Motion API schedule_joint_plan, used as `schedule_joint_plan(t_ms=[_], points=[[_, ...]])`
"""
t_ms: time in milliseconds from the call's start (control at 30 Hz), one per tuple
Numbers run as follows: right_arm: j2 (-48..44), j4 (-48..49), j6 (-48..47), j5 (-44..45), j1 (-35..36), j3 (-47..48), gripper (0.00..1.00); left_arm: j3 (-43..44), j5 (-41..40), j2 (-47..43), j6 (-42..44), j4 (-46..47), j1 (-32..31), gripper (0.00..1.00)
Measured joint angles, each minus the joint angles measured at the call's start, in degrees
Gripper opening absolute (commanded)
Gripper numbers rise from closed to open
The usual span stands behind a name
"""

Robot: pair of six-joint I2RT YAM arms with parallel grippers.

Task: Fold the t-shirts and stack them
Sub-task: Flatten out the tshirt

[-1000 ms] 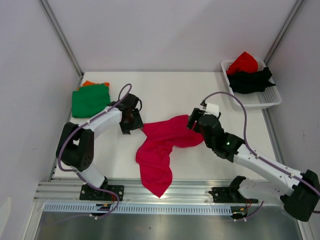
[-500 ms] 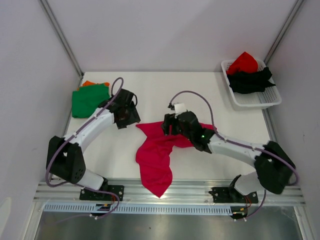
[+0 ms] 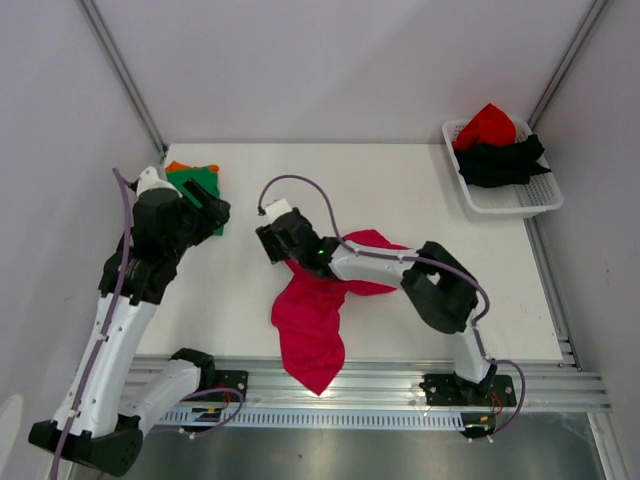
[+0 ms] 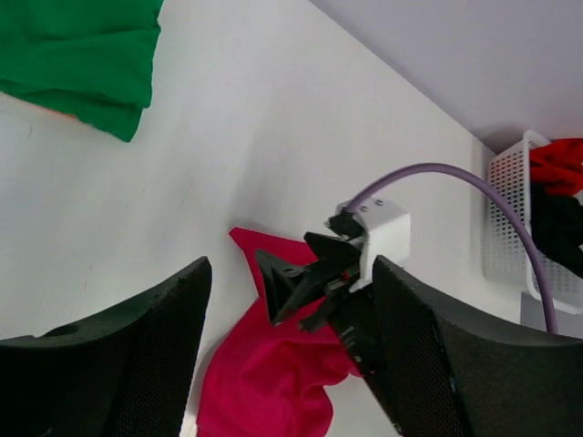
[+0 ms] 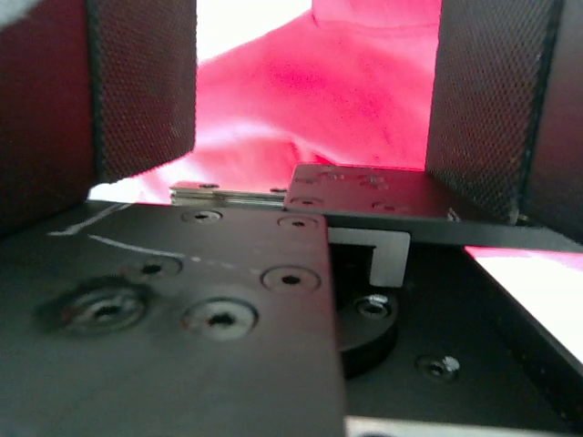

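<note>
A magenta-pink t-shirt [image 3: 318,310] lies crumpled at the middle of the table, hanging towards the front edge; it also shows in the left wrist view [image 4: 273,391]. My right gripper [image 3: 279,247] reaches far left to the shirt's upper left corner, jaws open, with pink cloth [image 5: 319,82] just beyond the fingers. My left gripper [image 3: 206,205] is raised, open and empty, near the folded green t-shirt [image 3: 190,185]. An orange t-shirt [image 3: 177,166] peeks from under the green one. Red [image 3: 487,124] and black [image 3: 500,160] t-shirts lie in the basket.
The white lattice basket [image 3: 520,205] stands at the back right corner, also in the left wrist view [image 4: 510,228]. The right arm and its purple cable [image 3: 330,215] lie across the table's middle. Frame posts rise at both back corners.
My right gripper swept left from the pink shirt's right side to its upper left corner. My left arm left that corner, rose and drew back left beside the green shirt.
</note>
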Motion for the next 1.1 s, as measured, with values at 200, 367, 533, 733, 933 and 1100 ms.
schedule_joint_plan(t_ms=[200,367,533,733,933,1100], points=[[10.56,-10.73,-4.59,10.91,5.62,13.97,0.69,-1.66,0.15,4.22,0.09,-1.36,0.79,0.74],[16.50,-21.14,-3.91,19.45,8.35,20.39,0.68,-2.25,0.48,4.22,0.39,-2.19,1.44,0.74],[21.11,-28.26,-3.13,27.45,9.40,25.79,0.68,-2.27,1.53,4.04,0.44,-2.12,1.57,0.74],[23.50,-29.03,-3.98,31.91,9.38,28.26,0.58,-2.29,1.97,3.61,0.46,-2.14,1.64,0.75],[25.81,-28.33,-5.92,32.26,8.02,29.14,0.04,-2.34,1.88,1.92,0.63,-2.16,1.66,0.75],[25.83,-27.82,-6.56,32.11,6.36,28.96,0.00,-3.04,1.95,1.79,0.63,-1.92,1.77,0.75]])
